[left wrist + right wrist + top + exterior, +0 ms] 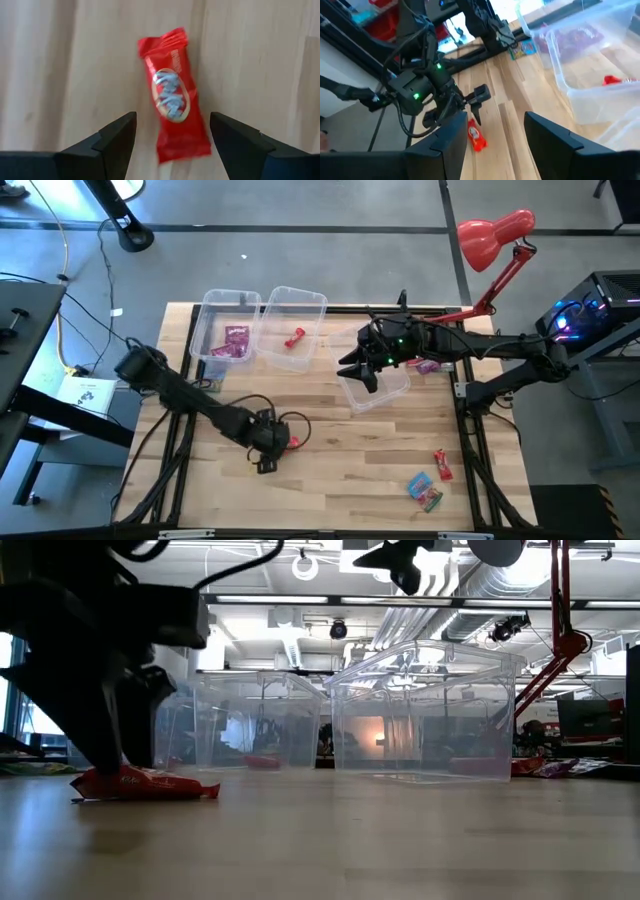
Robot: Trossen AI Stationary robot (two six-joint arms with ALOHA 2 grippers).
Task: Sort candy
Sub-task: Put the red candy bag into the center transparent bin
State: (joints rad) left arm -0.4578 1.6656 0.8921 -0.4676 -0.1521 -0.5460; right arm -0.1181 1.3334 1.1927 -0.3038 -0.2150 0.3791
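Sorting is partly done as the left gripper [172, 145] hangs low over the wooden table [340, 470], its jaws spread apart with a red wrapped candy [172, 95] lying flat on the wood between and just ahead of them, not yet clamped. Well beyond that claw, at the table's far side, three clear bins stand: one [228, 320] holds magenta-pink packets [235, 342], the next [292, 325] a single red piece [295, 338]. The right gripper [365, 370], jaws apart and holding nothing, hovers above the third bin [385, 390], which looks empty from above. Still loose on the wood, well off toward the near right corner, are another red piece [441, 465] and blue-green packets [424, 489]; more wrappers [428, 366] lie just beside the right arm. By these signs, roughly half the work remains.
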